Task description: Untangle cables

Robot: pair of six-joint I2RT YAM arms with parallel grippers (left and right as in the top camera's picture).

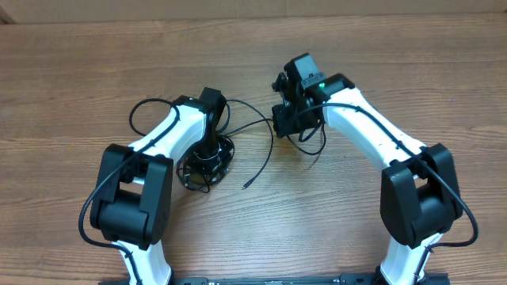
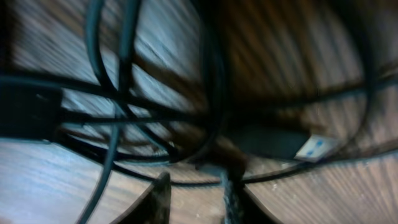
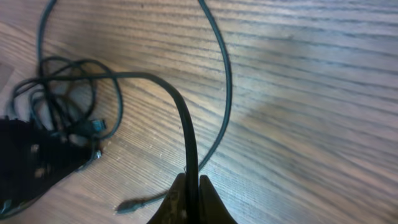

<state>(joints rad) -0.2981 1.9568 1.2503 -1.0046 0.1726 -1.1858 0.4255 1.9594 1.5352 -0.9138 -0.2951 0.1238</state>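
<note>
While the right gripper (image 3: 191,188) pinches a cable (image 3: 180,112) — left gripper's (image 2: 194,186) grip too blurred to tell — pulling could cinch the tangle (image 3: 87,127) tighter.

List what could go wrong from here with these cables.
1. The right fingers pinch one cable that runs into the coil; pulling could tighten the tangle rather than free it.
2. The left fingers sit among several crossing strands, so they may pin both cords at once.
3. The loose plug end could snag if dragged.
</note>
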